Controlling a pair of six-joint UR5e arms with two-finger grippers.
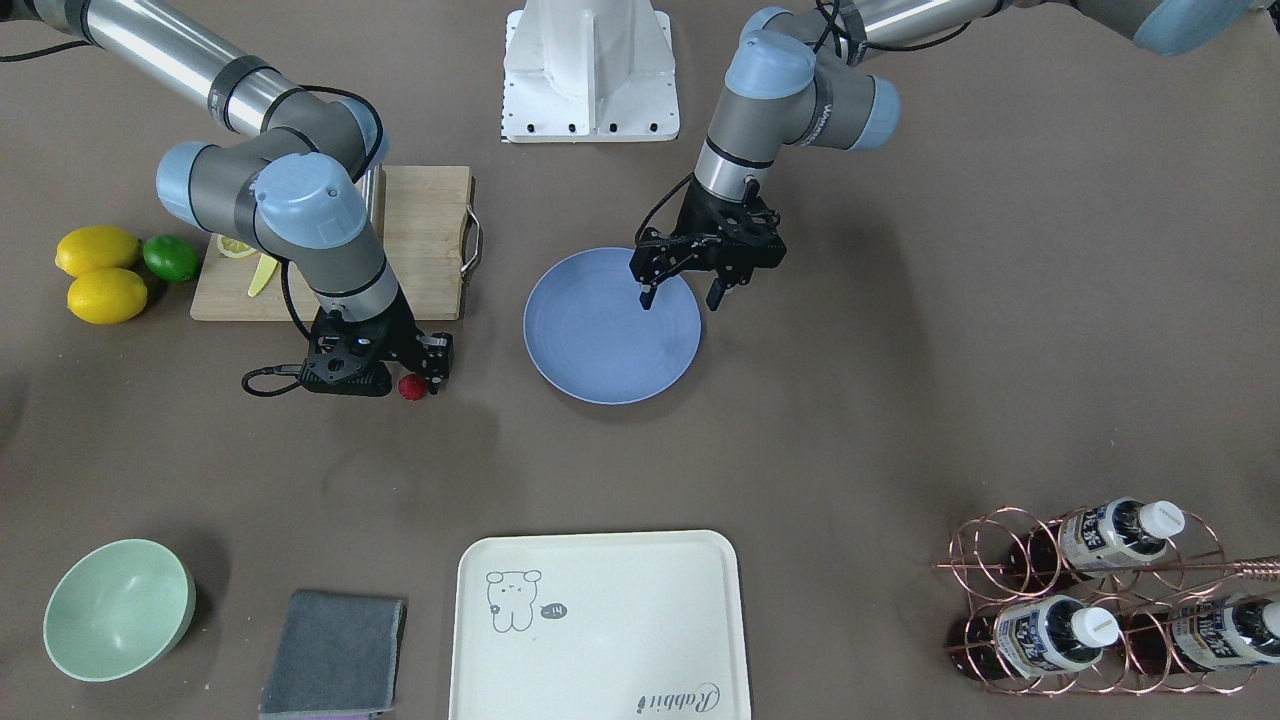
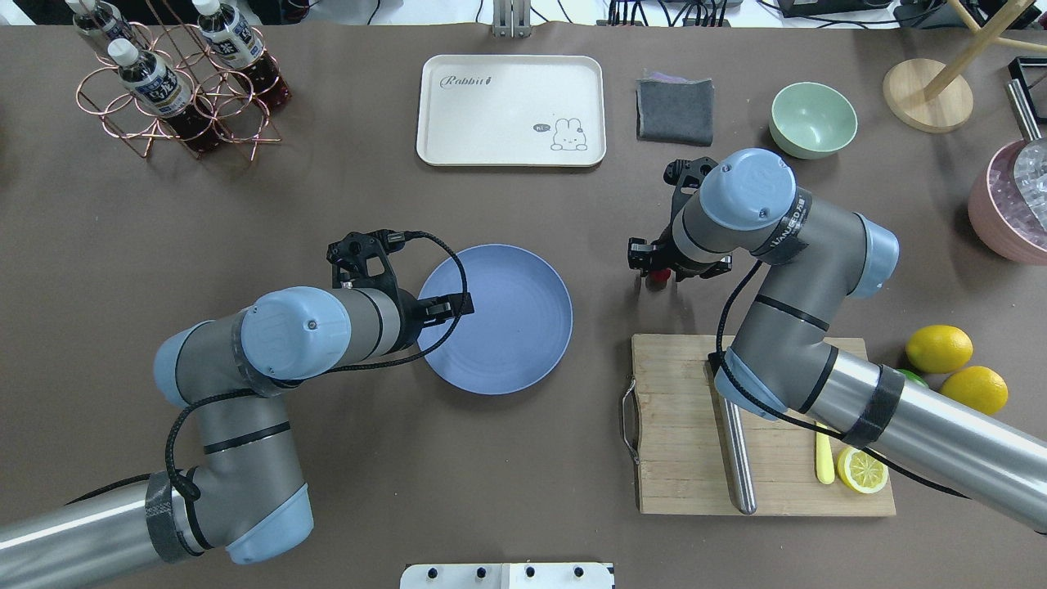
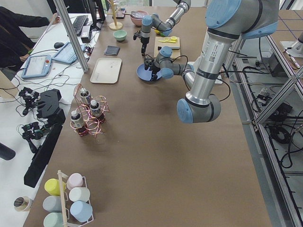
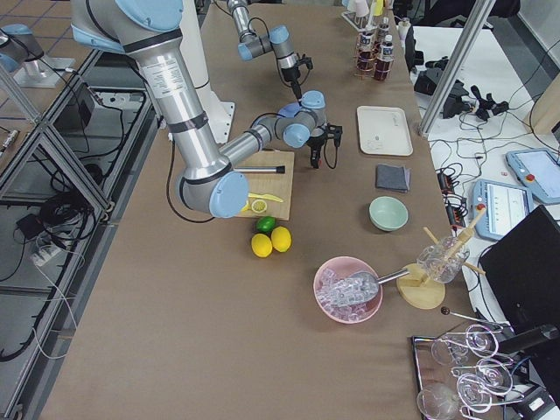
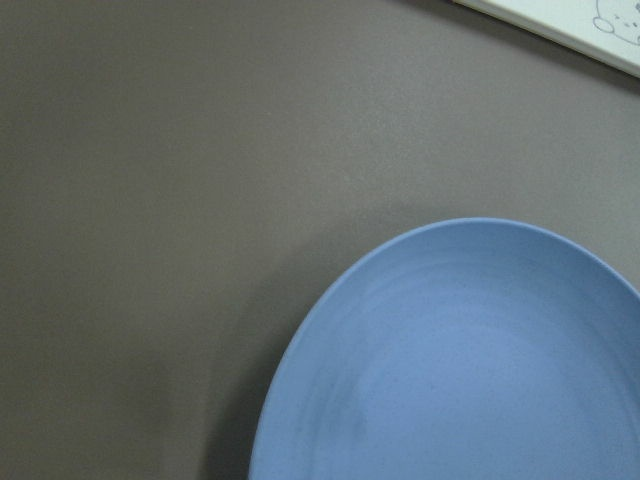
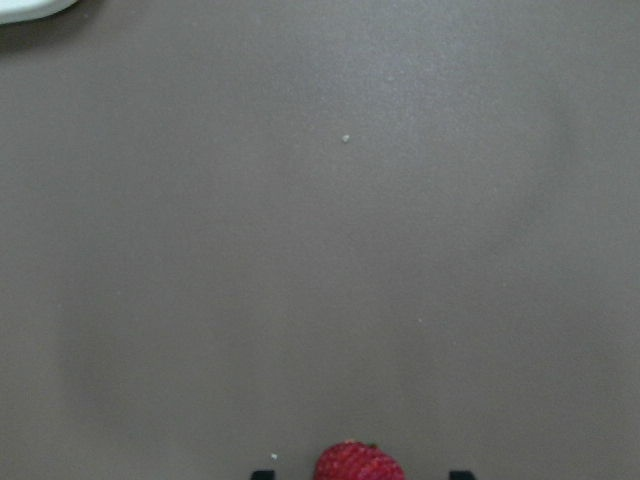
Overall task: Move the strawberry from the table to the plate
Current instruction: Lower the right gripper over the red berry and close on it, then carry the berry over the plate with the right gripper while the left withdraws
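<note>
Both wide: right end effector [image 1: 409,377] straddles strawberry [image 6: 359,462] | left end effector [image 1: 682,297] over plate [image 1: 600,352] | table [image 1: 900,400]

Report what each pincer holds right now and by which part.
Nothing is held. The right pincer stands open around the strawberry on the table, gaps showing on both sides. The left pincer hangs open and empty over the plate.

The right arm folds sharply at the elbow, and the right gripper [image 1: 413,384] points straight down, low over the bench [image 1: 900,400], fingers spread. The left gripper [image 1: 681,298] hangs higher, its fingers [image 1: 647,296] also parted.
</note>
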